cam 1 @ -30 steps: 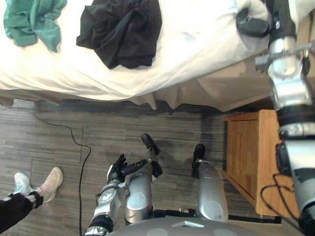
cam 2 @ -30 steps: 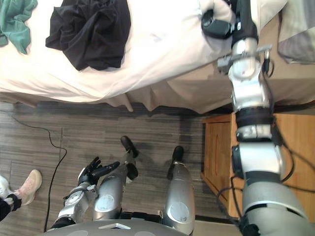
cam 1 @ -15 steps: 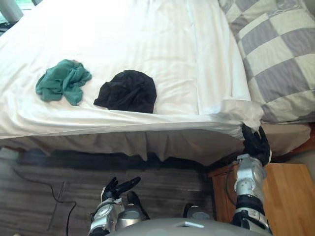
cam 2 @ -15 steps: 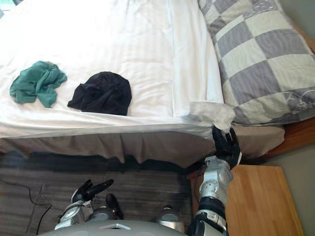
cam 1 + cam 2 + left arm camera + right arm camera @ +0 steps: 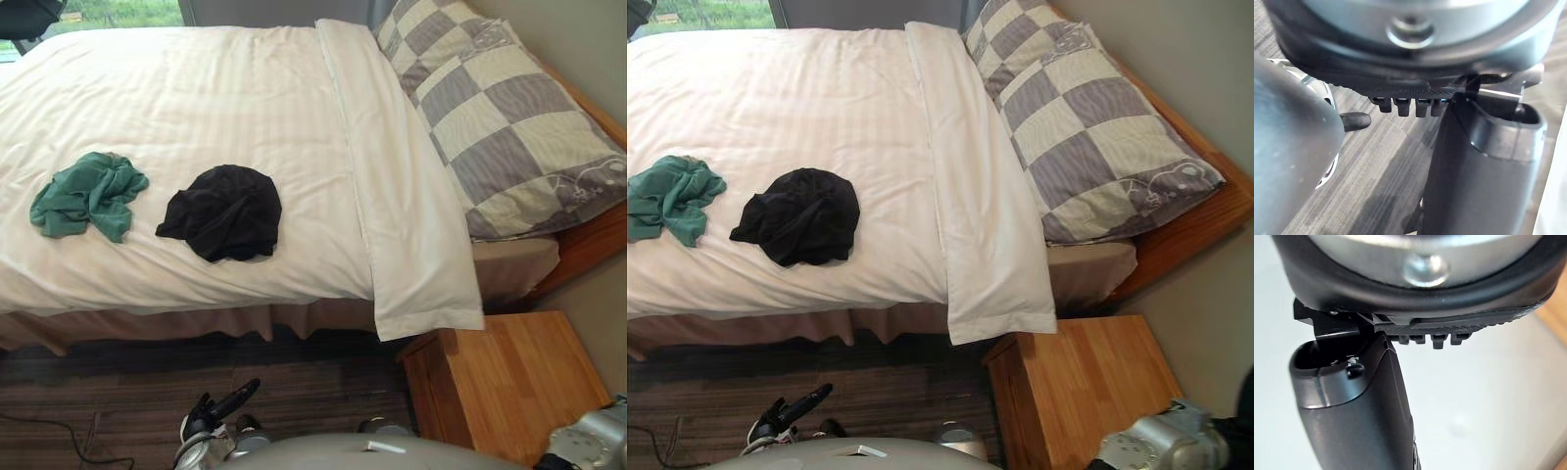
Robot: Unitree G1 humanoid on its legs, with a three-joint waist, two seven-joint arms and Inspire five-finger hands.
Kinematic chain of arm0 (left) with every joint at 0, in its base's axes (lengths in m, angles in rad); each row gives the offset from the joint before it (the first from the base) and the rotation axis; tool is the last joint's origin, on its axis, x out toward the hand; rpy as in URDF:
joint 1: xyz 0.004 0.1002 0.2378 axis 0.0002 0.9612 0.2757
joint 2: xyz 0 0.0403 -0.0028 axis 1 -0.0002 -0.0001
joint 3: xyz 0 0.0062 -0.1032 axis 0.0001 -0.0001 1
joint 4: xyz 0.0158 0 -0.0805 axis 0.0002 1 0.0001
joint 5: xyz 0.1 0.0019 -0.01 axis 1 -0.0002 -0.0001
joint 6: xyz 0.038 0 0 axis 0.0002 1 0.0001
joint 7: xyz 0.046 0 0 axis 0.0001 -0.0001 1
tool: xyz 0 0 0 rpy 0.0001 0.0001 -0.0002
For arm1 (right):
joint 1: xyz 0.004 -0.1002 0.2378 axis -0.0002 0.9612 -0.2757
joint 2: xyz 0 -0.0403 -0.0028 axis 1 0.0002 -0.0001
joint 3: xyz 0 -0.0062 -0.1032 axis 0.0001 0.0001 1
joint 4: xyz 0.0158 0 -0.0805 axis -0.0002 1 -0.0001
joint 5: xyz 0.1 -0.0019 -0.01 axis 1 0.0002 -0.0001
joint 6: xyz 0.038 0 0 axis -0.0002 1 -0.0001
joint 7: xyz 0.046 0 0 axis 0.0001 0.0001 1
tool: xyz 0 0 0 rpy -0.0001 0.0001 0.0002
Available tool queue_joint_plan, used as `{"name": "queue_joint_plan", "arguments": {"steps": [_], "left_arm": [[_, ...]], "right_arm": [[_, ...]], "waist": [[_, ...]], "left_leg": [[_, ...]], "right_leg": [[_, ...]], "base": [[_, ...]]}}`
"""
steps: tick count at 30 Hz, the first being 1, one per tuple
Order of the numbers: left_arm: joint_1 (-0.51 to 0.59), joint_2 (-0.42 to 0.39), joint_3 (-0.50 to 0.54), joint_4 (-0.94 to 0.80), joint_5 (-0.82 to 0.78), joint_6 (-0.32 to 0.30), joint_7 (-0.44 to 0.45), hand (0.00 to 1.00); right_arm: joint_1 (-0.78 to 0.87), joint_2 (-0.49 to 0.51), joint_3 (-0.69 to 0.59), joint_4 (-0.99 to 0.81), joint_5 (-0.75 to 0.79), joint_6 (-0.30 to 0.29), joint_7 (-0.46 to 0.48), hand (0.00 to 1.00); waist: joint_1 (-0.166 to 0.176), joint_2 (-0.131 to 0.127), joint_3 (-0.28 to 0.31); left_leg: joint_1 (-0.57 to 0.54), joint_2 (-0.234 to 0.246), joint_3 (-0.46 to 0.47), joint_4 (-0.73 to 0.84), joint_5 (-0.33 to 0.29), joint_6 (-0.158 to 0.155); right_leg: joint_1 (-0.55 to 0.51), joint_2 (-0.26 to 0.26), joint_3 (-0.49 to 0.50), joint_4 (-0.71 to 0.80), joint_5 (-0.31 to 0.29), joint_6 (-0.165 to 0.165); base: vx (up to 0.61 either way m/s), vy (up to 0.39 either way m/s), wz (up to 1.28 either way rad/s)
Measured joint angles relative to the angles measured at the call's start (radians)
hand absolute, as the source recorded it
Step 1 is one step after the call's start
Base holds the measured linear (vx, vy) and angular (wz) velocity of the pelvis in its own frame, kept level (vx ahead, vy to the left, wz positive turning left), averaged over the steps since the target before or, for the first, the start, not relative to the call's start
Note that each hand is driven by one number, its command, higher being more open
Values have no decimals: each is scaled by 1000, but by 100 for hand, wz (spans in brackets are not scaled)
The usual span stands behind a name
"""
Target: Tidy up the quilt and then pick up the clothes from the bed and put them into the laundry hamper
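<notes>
A white quilt [image 5: 196,98] lies smooth over the bed, its turned-back top band [image 5: 392,196] running down to the near edge and hanging a little over it. On the quilt near the front edge lie a crumpled green garment [image 5: 86,193] and, to its right, a crumpled black garment [image 5: 223,211]. My left hand [image 5: 220,406] hangs low over the floor in front of the bed, fingers straight and empty. In the right wrist view my right hand [image 5: 1352,401] has its fingers straight with nothing in it, down by the nightstand.
A grey-and-cream checked pillow [image 5: 500,108] sits at the bed's head on the right, on a wooden bed frame [image 5: 588,245]. A wooden nightstand [image 5: 509,377] stands at the lower right beside the bed. Dark plank floor [image 5: 118,401] runs along the front.
The camera has tilted up over the bed. My right hand has let go of the quilt's corner and dropped to the lower right; the corner now lies flat. Both garments stay put.
</notes>
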Motion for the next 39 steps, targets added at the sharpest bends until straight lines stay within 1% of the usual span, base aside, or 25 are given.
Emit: {"name": "queue_joint_plan", "arguments": {"steps": [1,3,5,6,7,9,10,11,13,15,18,19,20,22,24,25,26,27,29,30,31,34,36,38,39], "left_arm": [[1,0,-4,1,0,0,0,100],[2,9,-31,4,-1,-1,1,100],[-1,26,-84,13,-1,-3,1,100],[-2,35,-117,14,-1,-4,1,100],[-2,38,-130,15,0,-4,0,100],[-9,49,-170,22,0,-6,2,100],[-10,49,-179,24,0,-7,5,100],[-17,54,-202,24,0,-11,10,100],[-32,63,-220,23,0,-20,11,100],[-49,67,-252,17,-4,-31,12,100],[-74,69,-275,11,-6,-36,12,100],[-87,67,-279,12,-9,-36,14,100],[-88,67,-287,2,-16,-50,16,100],[-104,67,-296,0,-18,-58,16,100],[-121,67,-318,2,-18,-63,16,100],[-121,66,-319,2,-18,-64,16,100],[-126,66,-329,-8,-18,-72,15,100],[-127,67,-333,-13,-18,-72,15,100],[-127,67,-341,-18,-29,-72,12,100],[-127,66,-343,-18,-43,-73,8,100],[-128,66,-342,-18,-45,-73,7,100],[-131,65,-327,-17,-44,-72,3,100],[-138,62,-306,-12,-43,-69,-4,100],[-145,59,-248,13,-39,-66,-12,100],[-148,53,-211,27,-39,-63,-11,100]], "right_arm": [[-2,-8,22,-28,-2,-7,0,0],[-22,-54,135,-69,-12,-29,3,0],[-87,-98,241,-62,-11,-30,29,0],[-127,-116,299,-47,-10,-29,47,0],[-148,-122,326,-35,-10,-30,60,0],[-254,-143,441,39,-1,-28,89,0],[-285,-149,472,60,0,-26,98,0],[-340,-159,527,86,0,-24,109,0],[-428,-160,582,117,0,-22,120,0],[-564,-212,648,210,1,-19,125,0],[-704,-266,686,289,1,-11,127,0],[-754,-280,694,310,-1,-11,128,0],[-798,-287,704,340,-3,-10,130,0],[-832,-305,718,394,-7,0,132,0],[-830,-304,720,467,-9,23,133,0],[-829,-303,720,474,-10,24,134,0],[-815,-302,719,567,-13,45,141,0],[-803,-298,717,599,-14,57,141,0],[-717,-256,676,698,-50,90,163,0],[-661,-222,650,675,-65,68,213,0],[-637,-208,644,654,-88,58,231,0],[-554,-129,617,607,-129,49,274,0],[-490,-73,599,587,-130,31,302,0],[-411,-5,589,583,-139,34,319,0],[-343,36,570,590,-168,47,320,0]], "waist": [[0,2,-1],[0,3,-3],[-1,2,-3],[-1,12,-8],[-1,8,-6],[3,21,-8],[4,25,-1],[8,39,10],[19,51,36],[34,68,74],[47,90,120],[58,101,140],[58,109,160],[70,124,186],[83,144,204],[83,145,207],[85,151,226],[85,153,227],[86,156,231],[82,158,239],[80,157,242],[78,138,244],[71,117,243],[60,81,232],[59,63,222]], "left_leg": [[0,0,0,0,0,0],[0,-1,-5,0,4,5],[-8,-3,-29,0,13,8],[-18,-5,-44,0,21,8],[-22,-5,-52,0,24,9],[-42,-8,-73,0,33,17],[-47,-9,-78,0,35,20],[-56,-11,-89,0,43,30],[-74,-15,-103,0,52,42],[-105,-19,-125,1,67,55],[-139,-23,-144,2,77,64],[-156,-24,-152,2,82,67],[-178,-24,-165,2,89,71],[-203,-21,-176,1,95,71],[-231,-21,-187,1,100,72],[-232,-21,-187,1,100,72],[-237,-23,-190,1,102,72],[-243,-23,-190,1,102,71],[-256,-27,-187,1,104,69],[-253,-28,-183,1,103,69],[-250,-27,-178,1,103,68],[-215,-19,-148,1,88,48],[-199,-15,-133,1,78,38],[-172,-11,-113,1,67,32],[-150,-11,-99,1,64,34]], "right_leg": [[0,0,1,0,0,0],[-1,0,1,0,0,0],[-2,0,-1,-5,0,1],[-5,1,-8,-6,1,1],[-10,1,-14,-7,2,1],[-21,1,-23,-7,7,0],[-22,1,-25,-8,9,0],[-25,0,-32,-9,14,0],[-36,-1,-40,-9,20,-1],[-55,0,-48,-1,32,-5],[-84,-2,-59,13,33,-5],[-103,-3,-64,24,33,-5],[-118,-2,-74,30,33,-5],[-144,-2,-79,47,30,-8],[-174,-3,-85,64,26,-14],[-175,-3,-85,65,25,-14],[-185,-7,-86,83,16,-14],[-196,-10,-86,94,11,-14],[-227,-18,-76,129,-6,-16],[-231,-20,-67,137,-13,-15],[-232,-21,-63,142,-16,-15],[-218,-21,-41,146,-26,-15],[-208,-18,-39,147,-36,-17],[-188,-17,-30,145,-46,-16],[-171,-17,-23,135,-47,-16]], "base": [[-44,-3,-2],[-48,-3,2],[-55,-7,17],[-45,-6,27],[-29,-2,29],[-19,3,19],[-4,7,17],[1,7,15],[1,11,18],[18,12,18],[-21,14,19],[-29,19,23],[-33,17,23],[-23,4,19],[-11,7,13],[3,8,11],[6,3,6],[9,1,6],[49,-14,-1],[56,-17,-7],[50,-14,-19],[45,-17,-23],[35,-26,-10],[60,-25,-19],[94,-27,-26]]}}
